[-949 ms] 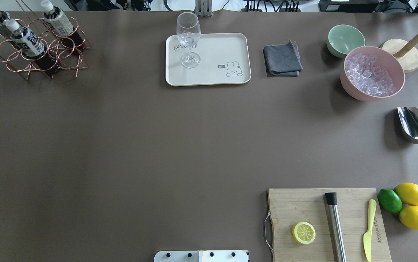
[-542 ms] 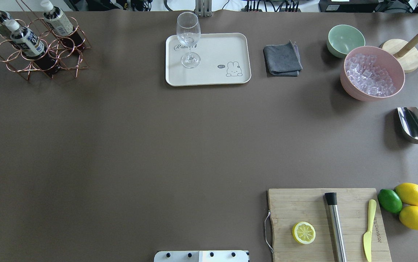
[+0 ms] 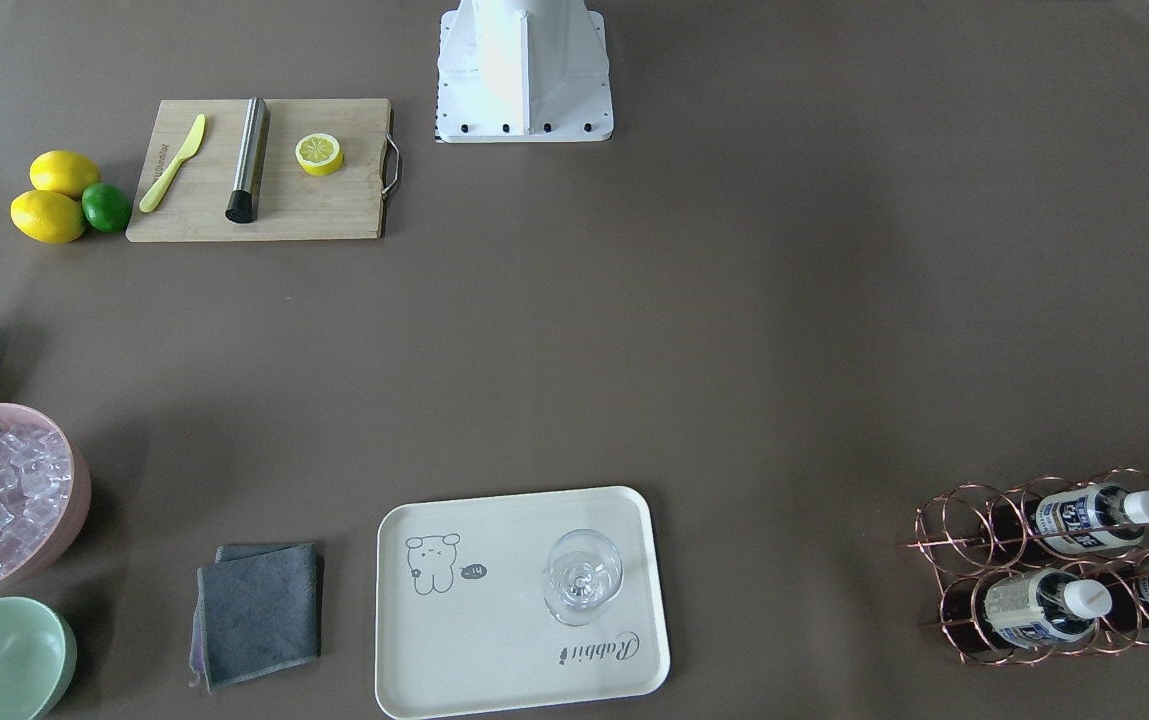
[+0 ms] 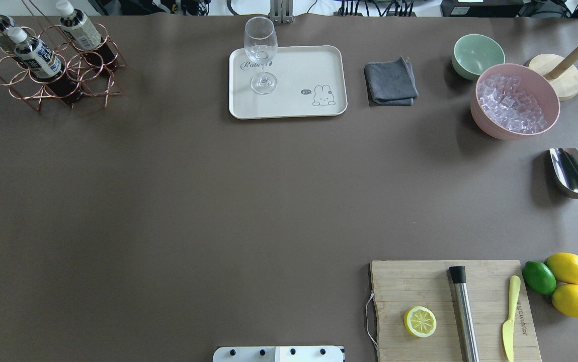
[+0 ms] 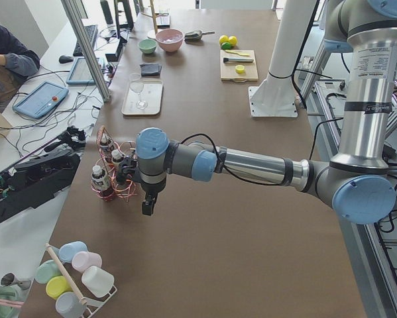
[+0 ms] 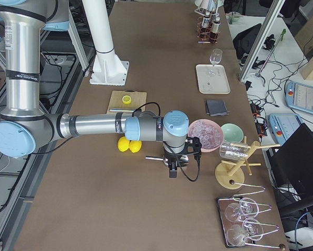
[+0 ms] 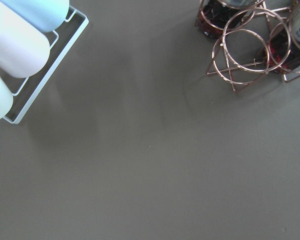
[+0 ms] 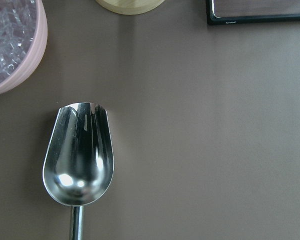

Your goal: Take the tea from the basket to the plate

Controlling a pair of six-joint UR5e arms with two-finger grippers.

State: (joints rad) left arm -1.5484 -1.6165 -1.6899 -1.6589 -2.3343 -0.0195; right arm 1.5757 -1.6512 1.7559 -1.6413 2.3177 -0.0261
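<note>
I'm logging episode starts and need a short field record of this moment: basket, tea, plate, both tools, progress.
basket: at the robot's far left on the table
tea: three bottles, all standing in the basket; other cells empty
plate: holds only an upright wine glass
left tool: above bare table beside the basket; open or shut cannot be told
right tool: above the metal scoop; open or shut cannot be told
progress: no tea on the plate yet

Even, bright overhead light, soft shadows, sharp focus, glare on the metal scoop (image 8: 78, 160).
</note>
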